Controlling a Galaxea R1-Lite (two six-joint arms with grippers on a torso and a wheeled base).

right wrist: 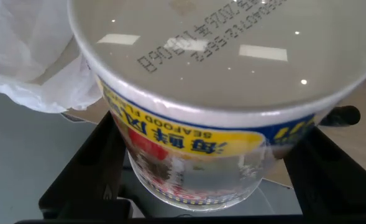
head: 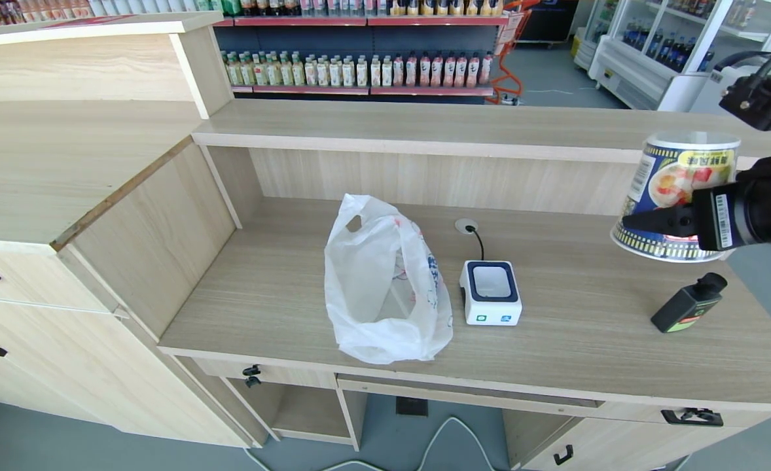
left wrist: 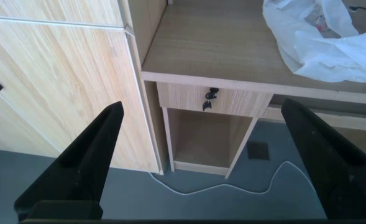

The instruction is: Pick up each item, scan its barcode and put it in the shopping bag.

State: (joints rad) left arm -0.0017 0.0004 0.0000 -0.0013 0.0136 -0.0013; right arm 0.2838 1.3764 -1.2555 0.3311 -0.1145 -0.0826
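Bright and even all over, only soft shadows beside the bag on the counter. Ceiling-light glare spots on top of the cup. Bendy straight lines toward the edges.

A wooden counter fronts shelves of bottles and a cooler.

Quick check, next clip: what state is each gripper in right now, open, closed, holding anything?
Left gripper: open, holding nothing.
Right gripper: closed on the instant noodle cup.
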